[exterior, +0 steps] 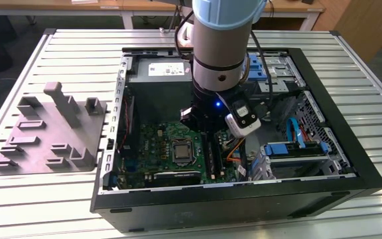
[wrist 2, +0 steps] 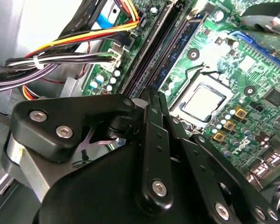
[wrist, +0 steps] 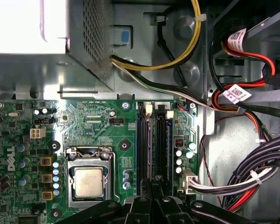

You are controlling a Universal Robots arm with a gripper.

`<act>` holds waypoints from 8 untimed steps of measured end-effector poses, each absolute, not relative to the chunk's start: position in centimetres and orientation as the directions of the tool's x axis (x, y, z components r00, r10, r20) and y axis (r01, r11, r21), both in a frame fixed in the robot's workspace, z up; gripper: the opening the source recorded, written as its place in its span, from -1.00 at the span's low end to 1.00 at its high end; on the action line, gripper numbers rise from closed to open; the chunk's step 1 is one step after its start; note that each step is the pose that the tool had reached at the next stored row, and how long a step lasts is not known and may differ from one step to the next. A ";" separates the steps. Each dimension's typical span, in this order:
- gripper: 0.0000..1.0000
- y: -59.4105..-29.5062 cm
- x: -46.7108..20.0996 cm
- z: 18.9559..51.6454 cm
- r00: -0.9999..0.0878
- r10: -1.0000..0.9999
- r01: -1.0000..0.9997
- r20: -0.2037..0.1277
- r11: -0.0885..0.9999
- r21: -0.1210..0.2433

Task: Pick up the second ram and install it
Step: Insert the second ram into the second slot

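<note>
As fingers (wrist 2: 151, 121) pinch it, second ram (wrist: 152, 147) on edge, lengthwise along black slots (wrist: 164, 140).

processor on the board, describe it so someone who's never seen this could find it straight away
Inside the open black computer case lies the green motherboard. The processor sits mid-board beside the long black memory slots. It alone is a square silver plate clamped in a metal frame.
</note>
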State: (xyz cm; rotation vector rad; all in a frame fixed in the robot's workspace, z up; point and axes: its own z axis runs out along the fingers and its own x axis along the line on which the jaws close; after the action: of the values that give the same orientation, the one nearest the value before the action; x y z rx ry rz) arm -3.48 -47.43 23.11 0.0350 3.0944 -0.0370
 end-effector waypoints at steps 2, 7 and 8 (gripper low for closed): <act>-0.77 -47.3 -3.5 23.1 -0.999 0.022 0.023 -0.047 0.999 -0.025; -0.77 -47.3 -3.4 23.1 -0.998 0.031 0.033 -0.047 0.999 -0.032; -0.77 -47.3 -3.4 23.0 -0.998 0.034 0.035 -0.047 0.999 -0.033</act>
State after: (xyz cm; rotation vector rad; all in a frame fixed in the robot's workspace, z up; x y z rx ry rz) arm -3.39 -47.27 23.05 0.0531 3.0944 -0.0521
